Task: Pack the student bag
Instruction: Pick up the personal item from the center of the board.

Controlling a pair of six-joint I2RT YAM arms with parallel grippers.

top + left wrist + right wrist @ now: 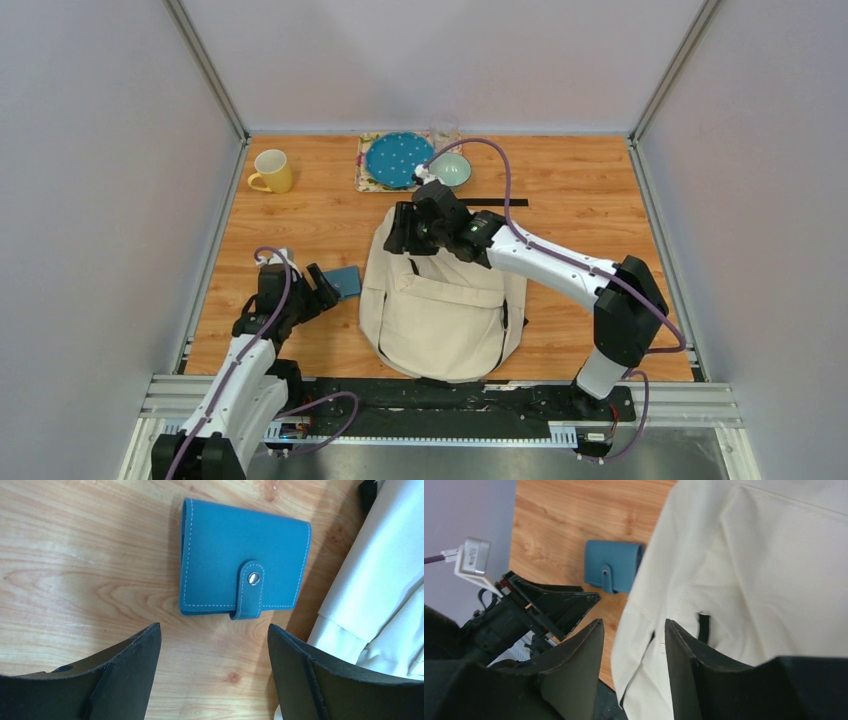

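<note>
Near edge of the table [600, 220], centre: the student bag [440, 310], one item, cream fabric, lying flat with its front pocket upward and its top toward the far edge. A black strap shows at its right side.

Left of the bag, just beside its edge: wallet [240, 555], one item, blue, white stitching, closed by a tab with a metal snap. It lies flat on the wood.

Left gripper [215, 630]: claw spread wide, nothing between the pads, hanging over bare wood just on the near-left side of the wallet and clear of it.

Right gripper [400, 232]: over the top left corner of the bag. Fingers stand partly apart with a clear gap; cream fabric shows beyond the gap, and nothing is seen pinched.

Far left corner: mug [271, 171], yellow, upright, handle to the left.

Far edge, centre: placemat [364, 180], patterned, carrying a blue plate [398, 159] with white dots. Just right of the plate: bowl [452, 170], pale green. Behind the bowl: clear glass [444, 130], upright.

Right of the bowl, toward the bag: black strip [500, 203], flat on the wood.
</note>
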